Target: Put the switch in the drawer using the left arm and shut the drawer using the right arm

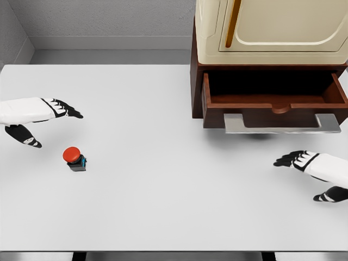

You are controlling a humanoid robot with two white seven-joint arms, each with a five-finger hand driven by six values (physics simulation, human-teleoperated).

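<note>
Nearest, at the lower right: right hand (312,163), hovering over the white bench (163,206), fingers (286,161) spread and relaxed, gripping nothing; thumb apart below, forearm cut off by the right picture edge. Under the bench's front edge, two dark stubs at the bottom border, too little showing to name.

Further in, on the left: switch (74,157), a red round button on a small dark base with a hint of teal, standing on the bench, well apart from the drawer. Just above and left of it, not touching: left hand (38,111), fingers likewise extended and loose, holding nothing; arm cut off at the left edge.

Further back, right: drawer (274,103), brown wood, pulled open, with a flat grey handle (283,124) across its front. Inside dark and shadowed, bottom hard to make out.

Above it: cream cabinet (272,30) with a door and a slim orange-brown handle, top cropped by the upper border. Behind, grey wall.
</note>
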